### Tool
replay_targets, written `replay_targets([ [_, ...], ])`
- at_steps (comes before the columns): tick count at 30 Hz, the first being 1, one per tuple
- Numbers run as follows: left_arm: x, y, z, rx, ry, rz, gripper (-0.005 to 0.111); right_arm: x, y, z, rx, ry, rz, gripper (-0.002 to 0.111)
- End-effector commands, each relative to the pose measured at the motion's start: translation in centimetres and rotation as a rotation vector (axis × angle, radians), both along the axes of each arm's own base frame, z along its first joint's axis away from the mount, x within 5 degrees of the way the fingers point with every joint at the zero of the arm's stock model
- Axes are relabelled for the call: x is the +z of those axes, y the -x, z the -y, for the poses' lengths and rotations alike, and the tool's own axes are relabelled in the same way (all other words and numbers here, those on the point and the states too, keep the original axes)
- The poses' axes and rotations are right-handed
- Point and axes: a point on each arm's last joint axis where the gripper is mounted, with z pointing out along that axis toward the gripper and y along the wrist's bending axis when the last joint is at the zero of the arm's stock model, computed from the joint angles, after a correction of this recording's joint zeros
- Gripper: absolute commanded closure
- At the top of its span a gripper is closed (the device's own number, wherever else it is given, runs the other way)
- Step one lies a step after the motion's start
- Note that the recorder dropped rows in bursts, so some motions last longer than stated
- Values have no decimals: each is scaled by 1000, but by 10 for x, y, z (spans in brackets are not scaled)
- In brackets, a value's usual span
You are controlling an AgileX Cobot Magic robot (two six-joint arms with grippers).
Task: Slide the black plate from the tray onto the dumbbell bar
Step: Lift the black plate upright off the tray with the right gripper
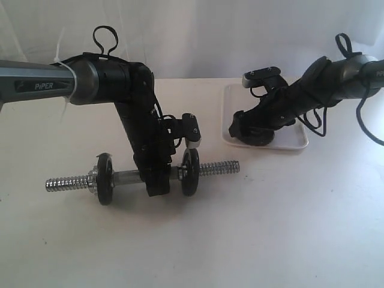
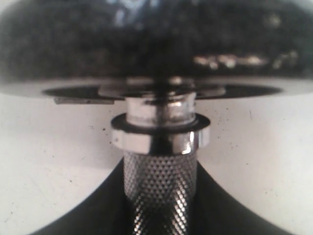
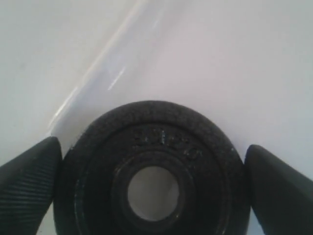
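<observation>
- L gripper [image 1: 157, 185] clamped on bar [image 2: 159, 188], knurled mid.
- R gripper [image 3: 152, 161]: plate [image 3: 93, 166] between fingers [image 3: 29, 186], held up over tray [image 1: 295, 141].
- Grip on plate: holding.

White matte table [image 1: 270, 228]. I log two things directly on it: the dumbbell bar [image 1: 219, 167], left of centre, resting on its two upright black discs [image 1: 105, 179]; the tray [image 1: 294, 143], flat, well apart at back right.
</observation>
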Motion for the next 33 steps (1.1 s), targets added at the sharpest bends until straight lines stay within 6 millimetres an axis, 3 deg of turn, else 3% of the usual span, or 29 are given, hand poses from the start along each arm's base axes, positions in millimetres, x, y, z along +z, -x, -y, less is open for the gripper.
replay_targets([
  [1, 9, 3, 6, 27, 56, -11, 107, 27, -1, -1, 12, -48, 73, 108],
  [9, 9, 1, 5, 23, 49, 18, 107, 25, -3, 1, 29, -19, 99, 108],
  [20, 9, 0, 5, 25, 54, 25, 107, -9, -14, 11, 2, 131, 162, 108],
  [27, 9, 1, 5, 25, 52, 23, 107, -13, -13, 12, 42, 170, 156, 108],
  [30, 9, 1, 5, 23, 49, 16, 107, -14, -11, 11, 82, 185, 135, 96],
  [33, 9, 2, 5, 22, 46, 12, 107, -12, -9, 9, 142, 195, 99, 66],
])
